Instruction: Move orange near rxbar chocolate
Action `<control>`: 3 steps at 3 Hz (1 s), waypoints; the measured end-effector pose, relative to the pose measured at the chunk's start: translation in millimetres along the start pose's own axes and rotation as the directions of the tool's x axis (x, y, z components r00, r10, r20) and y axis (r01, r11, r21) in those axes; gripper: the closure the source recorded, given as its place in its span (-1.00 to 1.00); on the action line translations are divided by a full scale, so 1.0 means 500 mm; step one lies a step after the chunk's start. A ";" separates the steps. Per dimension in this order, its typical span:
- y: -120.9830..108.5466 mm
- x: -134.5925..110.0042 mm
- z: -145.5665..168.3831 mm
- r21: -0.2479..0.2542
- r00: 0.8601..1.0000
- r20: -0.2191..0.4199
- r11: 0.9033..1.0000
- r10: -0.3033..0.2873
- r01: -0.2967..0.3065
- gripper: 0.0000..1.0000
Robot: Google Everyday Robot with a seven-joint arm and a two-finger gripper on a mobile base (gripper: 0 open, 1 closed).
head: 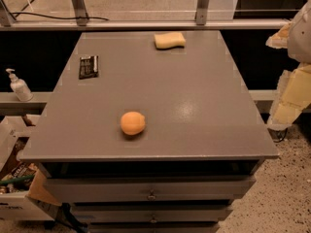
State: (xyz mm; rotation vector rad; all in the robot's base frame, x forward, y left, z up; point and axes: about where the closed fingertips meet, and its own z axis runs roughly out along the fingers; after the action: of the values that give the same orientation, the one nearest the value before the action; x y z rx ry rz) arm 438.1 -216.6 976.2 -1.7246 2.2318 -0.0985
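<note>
The orange is a small round fruit lying on the grey tabletop, front left of centre. The rxbar chocolate is a flat black wrapper lying near the table's far left edge, well apart from the orange. My gripper is at the right edge of the view, on the end of the pale padded arm. It is beside the table's right side, off the tabletop and far from both objects. It holds nothing that I can see.
A pale yellow sponge lies at the table's far edge, right of centre. A white pump bottle stands on a ledge to the left. Cardboard boxes sit on the floor at the lower left. Drawers lie under the tabletop.
</note>
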 end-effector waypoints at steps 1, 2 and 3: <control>-0.002 -0.019 0.028 -0.001 0.998 0.065 1.000 0.023 -0.023 -1.00; -0.004 -0.040 0.058 -0.008 0.989 0.138 0.999 0.049 -0.049 -1.00; 0.038 -0.167 0.165 -0.106 0.936 0.341 0.993 0.087 -0.054 -1.00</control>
State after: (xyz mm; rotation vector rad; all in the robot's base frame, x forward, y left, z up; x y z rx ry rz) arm 462.9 -120.5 910.6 -1.5625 2.0601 0.3102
